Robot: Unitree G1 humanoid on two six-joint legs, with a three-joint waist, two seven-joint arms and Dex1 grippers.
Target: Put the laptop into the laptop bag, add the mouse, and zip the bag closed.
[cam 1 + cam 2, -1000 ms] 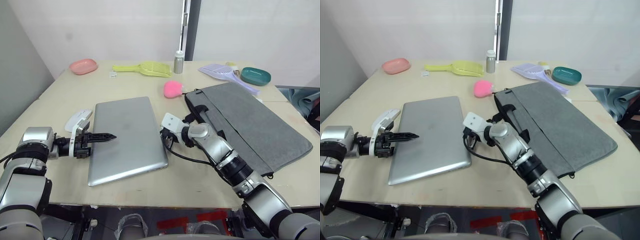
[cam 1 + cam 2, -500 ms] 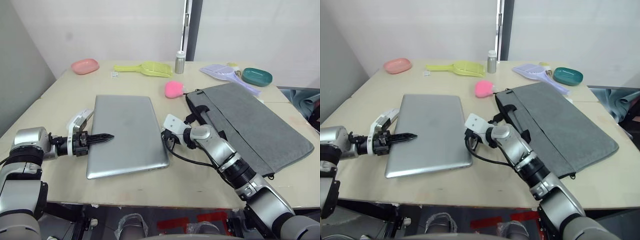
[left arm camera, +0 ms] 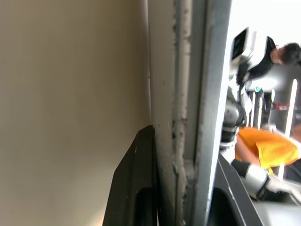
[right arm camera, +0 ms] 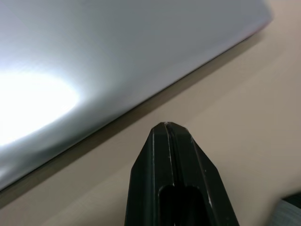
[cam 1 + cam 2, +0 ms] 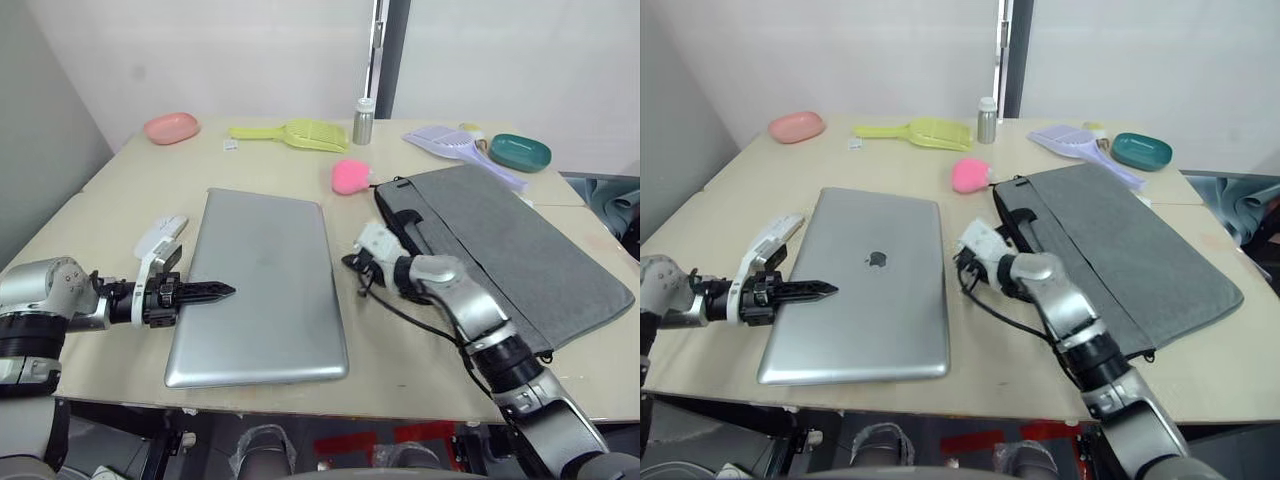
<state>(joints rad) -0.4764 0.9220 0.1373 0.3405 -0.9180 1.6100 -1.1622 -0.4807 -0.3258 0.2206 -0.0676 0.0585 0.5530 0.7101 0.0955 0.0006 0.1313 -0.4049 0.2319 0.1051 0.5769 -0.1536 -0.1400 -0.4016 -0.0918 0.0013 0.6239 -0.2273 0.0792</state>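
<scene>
Firmly: left gripper (image 5: 222, 291) clamps laptop (image 5: 265, 280) edge (right gripper (image 4: 165, 129) closed).

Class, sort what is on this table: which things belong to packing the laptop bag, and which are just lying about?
Job: laptop, laptop bag, mouse.
Lying about: pink dish, yellow scoop, metal bottle, lilac scoop, teal dish.

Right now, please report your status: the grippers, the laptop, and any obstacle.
Left gripper shut on the laptop edge. Right gripper shut, off the laptop's other edge. Laptop bag lying flat; mouse behind the left gripper.
</scene>
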